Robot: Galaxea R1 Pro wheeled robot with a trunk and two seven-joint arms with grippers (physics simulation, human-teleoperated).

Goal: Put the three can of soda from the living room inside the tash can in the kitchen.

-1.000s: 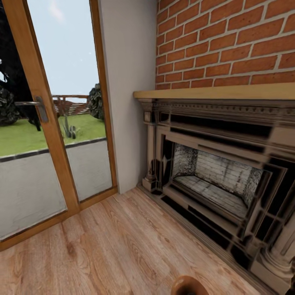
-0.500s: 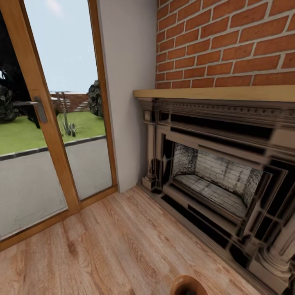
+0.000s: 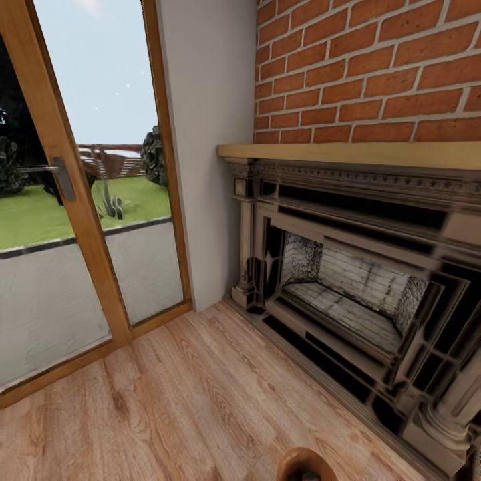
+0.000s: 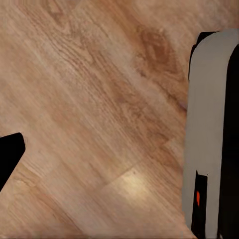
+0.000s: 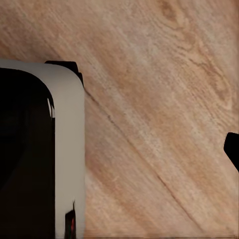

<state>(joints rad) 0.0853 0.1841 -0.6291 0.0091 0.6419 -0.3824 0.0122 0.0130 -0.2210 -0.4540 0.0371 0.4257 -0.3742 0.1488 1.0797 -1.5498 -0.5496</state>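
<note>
— Head view first: which room is this?
— It is the living room: a red brick chimney wall [image 3: 374,67] far right, an ornate fireplace [image 3: 354,287] below a wooden mantel [image 3: 354,152], wood-framed glass doors [image 3: 80,200] on the left, and a warm brown plank floor [image 3: 187,401] running near.

— And the tools?
— Left wrist view has a dark tip [image 4: 10,157] of the left tool at one edge, above the floor boards, beside the robot's grey and black body [image 4: 211,134]. Right wrist view has a dark tip [image 5: 232,148] of the right tool, also over bare floor. Whether either is released or clenched, I cannot tell; nothing lies between the tips.
</note>
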